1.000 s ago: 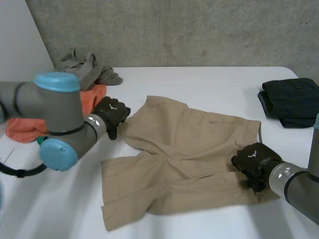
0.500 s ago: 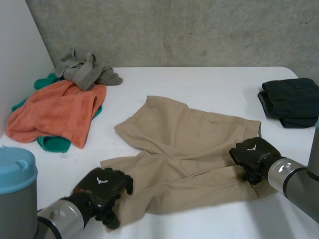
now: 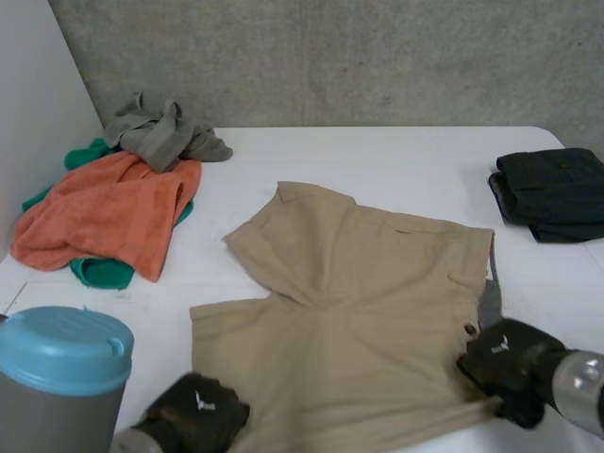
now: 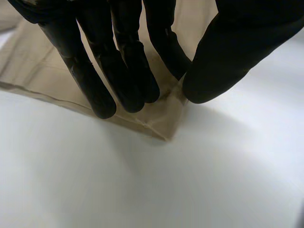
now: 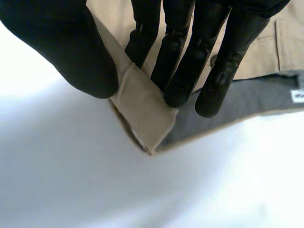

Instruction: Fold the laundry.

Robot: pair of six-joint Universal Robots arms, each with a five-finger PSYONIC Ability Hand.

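Left hand [image 4: 121, 66]: down at the near edge of the table [image 3: 396, 160], its fingers [image 4: 102, 97] on top of a hem corner of the shorts [image 3: 359, 311]. The thumb closes in against them and a small ridge of cloth is nipped between.
Right hand [image 5: 185, 57]: at the near right corner of the shorts, with a turned-over flap of waistband pinched between its thumb and fingers.
Shorts: tan, spread flat across the middle of the table. The waistband faces the right edge and one leg reaches toward the far left.
Lining [image 5: 247, 104]: grey, and it shows where the waistband is turned back beside the right fingertips.
Hard to make out: a small white label [image 5: 297, 96] on the lining is cut off and unreadable. From overhead both hands cover the corners they hold, and the left arm's blue cap [image 3: 61, 349] looms in front.
Left edge: an orange towel [image 3: 104, 212] lies over a green cloth [image 3: 99, 272], most of which is buried.
Far left corner: a crumpled grey garment [image 3: 160, 132].
Right edge: a dark folded garment [image 3: 552, 193], which runs partly out of sight.
Surface: the table is white and smooth.
Room: a bare concrete wall [image 3: 330, 57] stands behind the far edge, with a pale panel [image 3: 28, 94] at the left.
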